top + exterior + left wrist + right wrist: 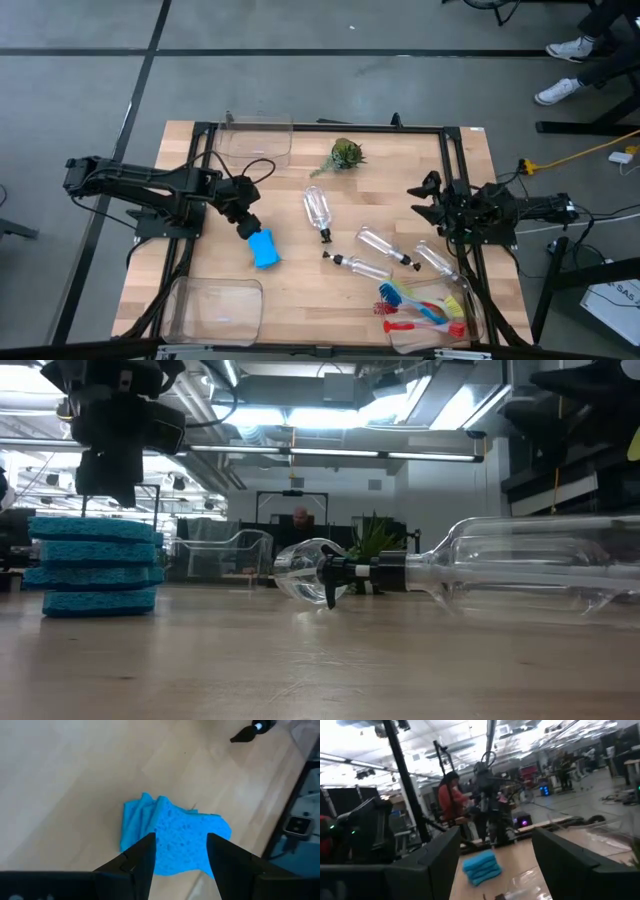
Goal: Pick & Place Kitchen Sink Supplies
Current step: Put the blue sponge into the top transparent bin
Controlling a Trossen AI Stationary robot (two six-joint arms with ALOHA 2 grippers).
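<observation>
A stack of blue sponges rests flat on the wooden table (300, 300), left of centre. My left gripper (247, 225) hangs just above it, tilted downward and open; the low view shows a gap between the gripper (105, 495) and the stack's top (95, 528). In the left wrist view the stack (145, 820) lies beyond the two spread fingers. Several clear bottles (318, 210) (385, 245) with black pump tops lie on their sides mid-table. My right gripper (428, 200) is drawn back at the right edge, open, pointing level across the table.
Coloured brushes (425, 308) lie in a clear bin (470, 325) at the near right. Another clear bin (215, 305) stands near left, and a third (255, 135) far left. A small green plant (345, 155) sits at the far middle. A person (450, 795) is beyond the table.
</observation>
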